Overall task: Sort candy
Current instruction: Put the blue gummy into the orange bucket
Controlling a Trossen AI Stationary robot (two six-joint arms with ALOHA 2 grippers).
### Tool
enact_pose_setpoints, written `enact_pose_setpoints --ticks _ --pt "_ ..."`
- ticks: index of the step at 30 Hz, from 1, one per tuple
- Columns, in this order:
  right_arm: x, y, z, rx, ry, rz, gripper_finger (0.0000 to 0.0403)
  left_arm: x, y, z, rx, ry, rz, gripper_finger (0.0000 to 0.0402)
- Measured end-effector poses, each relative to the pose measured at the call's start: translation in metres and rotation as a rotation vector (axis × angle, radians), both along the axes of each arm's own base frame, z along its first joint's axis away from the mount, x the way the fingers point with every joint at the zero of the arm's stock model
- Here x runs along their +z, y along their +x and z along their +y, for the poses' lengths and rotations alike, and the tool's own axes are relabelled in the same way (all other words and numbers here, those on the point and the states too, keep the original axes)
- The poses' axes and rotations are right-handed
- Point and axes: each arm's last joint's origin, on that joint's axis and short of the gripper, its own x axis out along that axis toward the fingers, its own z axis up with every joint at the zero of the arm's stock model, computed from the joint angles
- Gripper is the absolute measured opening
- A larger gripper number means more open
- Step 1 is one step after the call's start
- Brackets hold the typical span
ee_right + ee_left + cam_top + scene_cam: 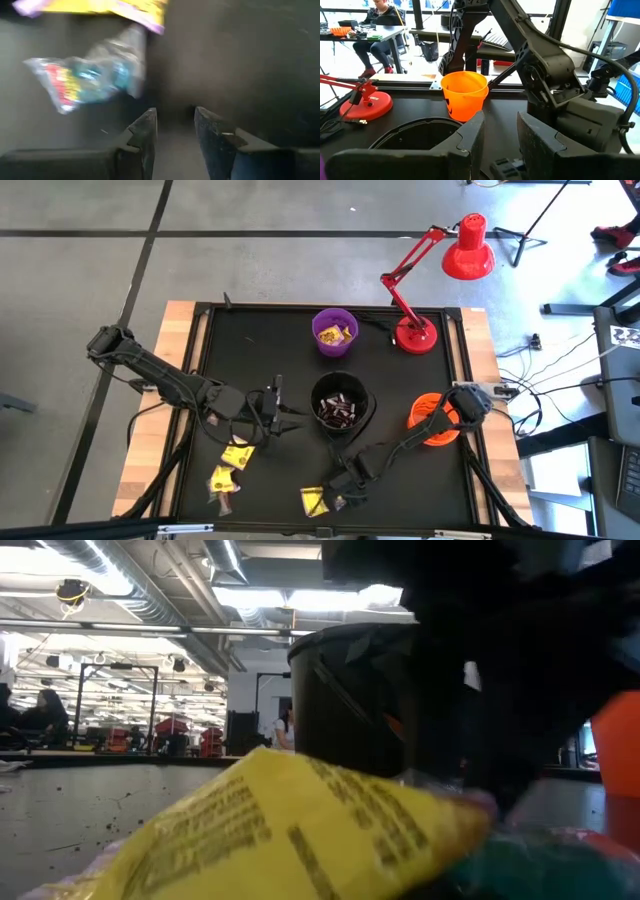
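Wrapped candy lies on the black table: two yellow pieces (237, 455) (222, 478) at the near left and a yellow piece (313, 500) at the near middle. The right wrist view shows the yellow piece (100, 6) beside a clear, many-coloured one (85, 80). My right gripper (338, 492) (175, 125) is open and empty, low over the table just right of these two. My left gripper (295, 420) (497, 130) is open and empty, level, just left of the black bowl (342, 405), which holds dark candy. The purple bowl (335, 332) holds yellow candy.
An orange bowl (430, 420) stands right of the black bowl, under my right arm. A red desk lamp (415, 335) stands at the far right corner. In the low view the yellow piece (290, 830) fills the foreground. People sit at desks beyond the table (375, 30).
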Motion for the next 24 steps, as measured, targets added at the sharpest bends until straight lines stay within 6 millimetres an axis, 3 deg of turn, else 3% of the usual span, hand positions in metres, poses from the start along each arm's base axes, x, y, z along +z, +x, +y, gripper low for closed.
enact_pose_setpoints --ticks 5,9,13,18,24 --pt "0.013 0.004 -0.006 -0.035 -0.04 0.021 0.0131 0.0 0.0 0.0 0.0 0.001 0.002 0.0105" --pt "0.032 0.009 0.005 0.002 0.003 -0.04 0.0131 -0.001 0.0 0.0 0.0 0.004 0.009 0.0105" --pt "0.037 0.01 0.015 0.037 0.061 -0.081 0.0131 -0.001 0.0 0.0 0.0 0.005 0.015 0.0105" --pt "0.026 0.013 0.019 0.027 0.164 -0.062 0.0131 -0.001 0.0 0.0 -0.002 0.005 0.015 0.0105" --pt "0.003 0.012 0.019 0.004 0.154 -0.015 0.0131 -0.002 -0.001 -0.001 -0.003 0.006 0.018 0.0105"
